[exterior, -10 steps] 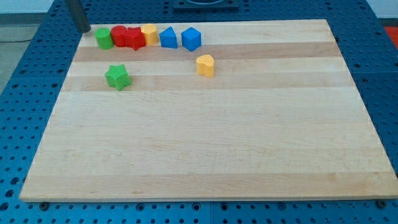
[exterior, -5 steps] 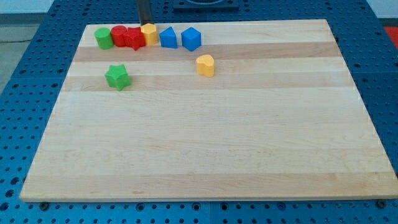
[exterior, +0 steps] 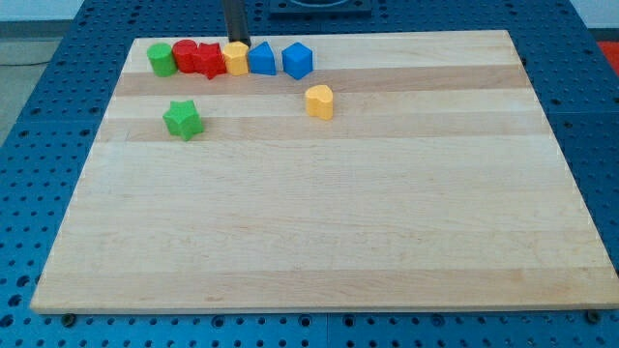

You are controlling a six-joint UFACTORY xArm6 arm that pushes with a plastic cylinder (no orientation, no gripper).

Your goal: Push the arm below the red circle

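Note:
The red circle (exterior: pixel 185 56) sits near the board's top left, in a row of blocks. To its left is a green circle (exterior: pixel 161 59). To its right are a red star-like block (exterior: pixel 208 59), a yellow block (exterior: pixel 236 57), a blue block (exterior: pixel 261 59) and a blue hexagon-like block (exterior: pixel 298 60). My tip (exterior: pixel 238 42) is at the board's top edge, just above the yellow block and to the right of the red circle. The rod runs up out of view.
A green star (exterior: pixel 182 119) lies below the row at the left. A yellow heart-like block (exterior: pixel 319 101) lies below the blue blocks. The wooden board (exterior: pixel 329 213) rests on a blue perforated table (exterior: pixel 29 193).
My tip has moved right along the top edge, from beyond the green circle to above the yellow block. The yellow block has shifted slightly right, closer to the blue block.

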